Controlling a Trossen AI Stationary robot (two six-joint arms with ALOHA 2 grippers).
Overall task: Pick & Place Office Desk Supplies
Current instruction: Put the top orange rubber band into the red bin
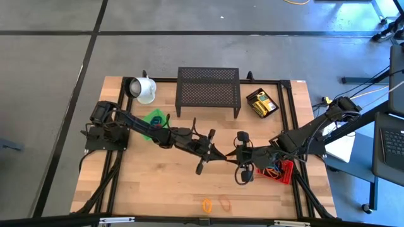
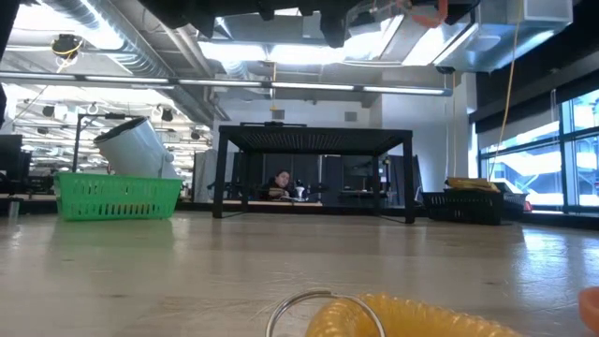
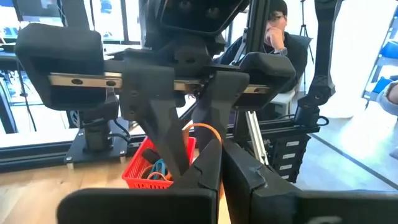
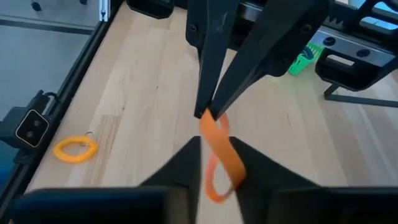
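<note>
Wooden planks form the tabletop (image 1: 158,180), set on a grey floor inside a black frame. On it, toward 12 o'clock from the middle, stands the black mesh shelf (image 1: 208,91); a white mug (image 1: 144,89) lies tipped at about 11 o'clock, with a green basket (image 1: 153,120) just below it. At 1 o'clock a small black tray (image 1: 262,103) holds the yellow boxes (image 1: 265,106). At 4 o'clock sits a red basket (image 1: 282,170) with several coloured loops inside.

Both arms meet near the tabletop's centre. The left gripper (image 1: 208,152) comes in from 9 o'clock and the right gripper (image 1: 240,157) from 3 o'clock, their tips almost touching. In the right wrist view the far gripper's fingers (image 4: 214,68) are pressed together on the upper end of an orange loop (image 4: 219,155), which hangs down between the right gripper's own fingers (image 4: 186,162). Those fingers stand close on either side of the loop; I cannot tell whether they actually pinch it. The left wrist view shows the same orange loop curving above the meeting fingertips, with the red basket behind.

Near the front edge, at 6 o'clock, lie a yellow coiled ring (image 1: 207,205) and another orange loop (image 1: 225,203), just beside each other. A seated person shows beyond the table in the low view.
</note>
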